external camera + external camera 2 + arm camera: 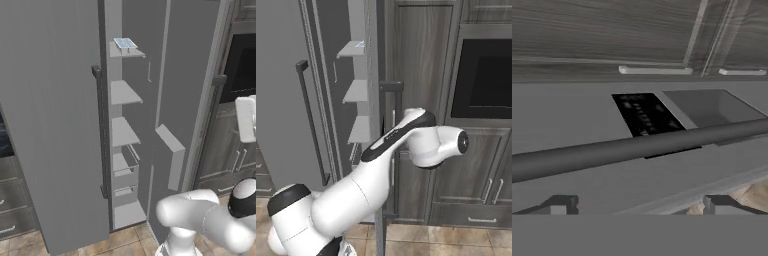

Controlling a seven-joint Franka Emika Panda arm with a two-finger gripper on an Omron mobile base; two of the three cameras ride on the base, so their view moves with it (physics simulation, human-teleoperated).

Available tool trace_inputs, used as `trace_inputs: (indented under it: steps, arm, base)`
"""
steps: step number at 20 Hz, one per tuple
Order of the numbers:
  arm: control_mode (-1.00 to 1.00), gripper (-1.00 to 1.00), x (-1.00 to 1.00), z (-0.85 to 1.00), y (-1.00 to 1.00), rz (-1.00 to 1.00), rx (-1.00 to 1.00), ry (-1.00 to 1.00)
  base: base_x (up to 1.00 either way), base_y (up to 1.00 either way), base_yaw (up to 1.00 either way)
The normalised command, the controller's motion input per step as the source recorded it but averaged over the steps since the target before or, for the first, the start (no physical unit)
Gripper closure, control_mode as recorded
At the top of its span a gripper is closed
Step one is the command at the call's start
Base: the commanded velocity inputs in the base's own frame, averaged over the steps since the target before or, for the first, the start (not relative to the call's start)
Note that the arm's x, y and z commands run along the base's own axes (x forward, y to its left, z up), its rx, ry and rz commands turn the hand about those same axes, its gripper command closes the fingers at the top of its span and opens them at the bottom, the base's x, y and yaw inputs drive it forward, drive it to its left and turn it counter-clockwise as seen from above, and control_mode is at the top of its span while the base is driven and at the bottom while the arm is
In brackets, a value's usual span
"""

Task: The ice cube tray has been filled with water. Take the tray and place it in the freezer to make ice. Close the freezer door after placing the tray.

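Observation:
The ice cube tray (125,44), white with pale blue water in its cells, lies flat on the top shelf inside the freezer (124,132); a corner of the tray (361,45) peeks past the shelf. The freezer door (175,75) stands wide open and is seen edge-on (379,100) from the right. In the hand view its outer face (577,115) is close, with the dark dispenser recess (647,120) and the dark handle bar (637,147) crossing the picture. My gripper (641,205) is open, its fingertips (559,205) set wide apart just short of the bar, holding nothing.
The plain grey door (50,125) to the left is shut. Dark wood-grain cabinets (421,60) and a black oven (486,80) stand right of the open door. Drawers (10,200) are at the far left. Tan floor tiles (115,240) lie below.

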Motion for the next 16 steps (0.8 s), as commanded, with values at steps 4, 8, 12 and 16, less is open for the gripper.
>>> trace_inputs:
  steps: [4, 8, 12, 16]
  arm:
    - [-1.0, -1.0, 0.33, -0.21, -0.22, 0.11, 0.03, 0.0]
    - [-1.0, -1.0, 0.41, -0.24, -0.07, 0.08, 0.01, 0.0]
    - [-1.0, -1.0, 0.43, -0.26, -0.03, 0.07, 0.0, 0.0]
    - [-1.0, -1.0, 0.39, -0.25, -0.08, 0.06, 0.0, 0.0]
  base:
    - [0.0, 0.0, 0.0]
    - [0.0, 0.0, 0.0]
    - [0.0, 0.0, 0.0]
    - [0.0, 0.0, 0.0]
